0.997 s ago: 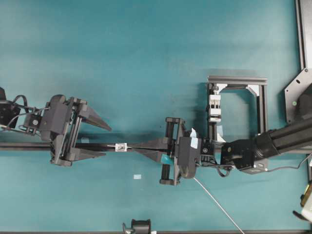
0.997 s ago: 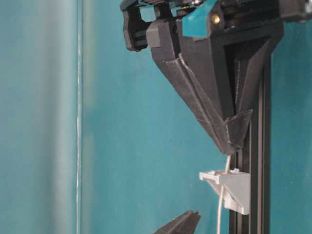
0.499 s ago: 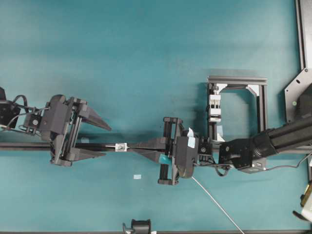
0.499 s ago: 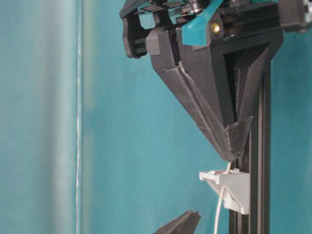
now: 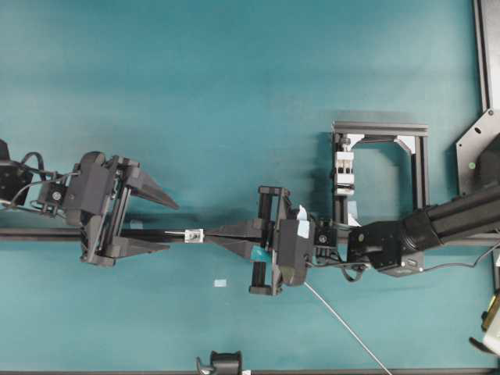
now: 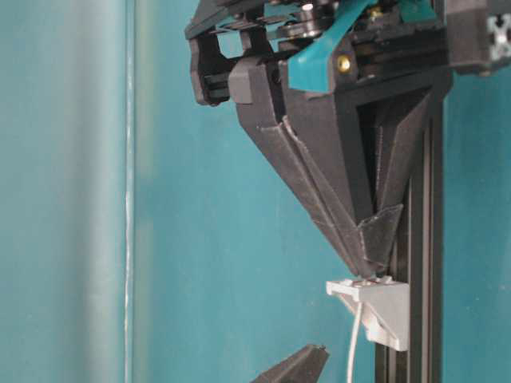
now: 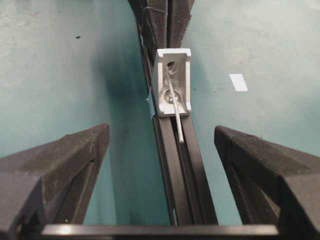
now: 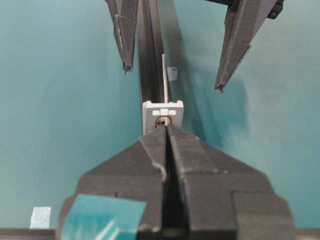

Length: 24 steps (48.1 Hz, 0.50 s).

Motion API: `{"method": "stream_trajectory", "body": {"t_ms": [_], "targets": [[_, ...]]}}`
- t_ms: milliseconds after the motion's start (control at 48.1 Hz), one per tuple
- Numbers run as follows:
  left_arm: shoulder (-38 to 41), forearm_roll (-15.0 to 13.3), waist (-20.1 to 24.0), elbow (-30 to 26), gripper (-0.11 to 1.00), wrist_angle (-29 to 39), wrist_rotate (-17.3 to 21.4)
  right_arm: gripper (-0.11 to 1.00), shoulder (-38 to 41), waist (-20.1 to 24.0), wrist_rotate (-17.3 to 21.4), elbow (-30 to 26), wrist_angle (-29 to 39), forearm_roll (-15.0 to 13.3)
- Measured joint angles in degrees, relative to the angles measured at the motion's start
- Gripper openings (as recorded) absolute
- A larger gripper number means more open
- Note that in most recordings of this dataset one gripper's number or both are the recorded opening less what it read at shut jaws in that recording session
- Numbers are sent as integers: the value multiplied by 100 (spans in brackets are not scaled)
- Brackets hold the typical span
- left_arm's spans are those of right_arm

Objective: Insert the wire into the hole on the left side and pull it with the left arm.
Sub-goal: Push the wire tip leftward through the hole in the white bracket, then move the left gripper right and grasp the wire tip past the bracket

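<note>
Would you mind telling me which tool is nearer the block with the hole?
The right tool: its shut tips sit right at the block, holding the wire. The left tool stands open beyond the block, astride the wire's poking end.

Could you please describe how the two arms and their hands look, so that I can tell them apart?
Both are black. The left hand has two long, tapered, pointed plain black fingers, with thin black cables looping behind its wrist. The right hand has the same wedge-shaped fingers but carries teal tape and a small white sticker on its body, on a thick black tubular arm with a thin black cable.
</note>
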Motion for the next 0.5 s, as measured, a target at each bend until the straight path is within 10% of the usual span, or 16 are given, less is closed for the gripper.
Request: {"method": "stream_trajectory", "body": {"t_ms": [499], "targets": [[-185, 0, -9, -18, 55, 132, -26, 1, 0, 0, 0, 0, 9, 0]]}}
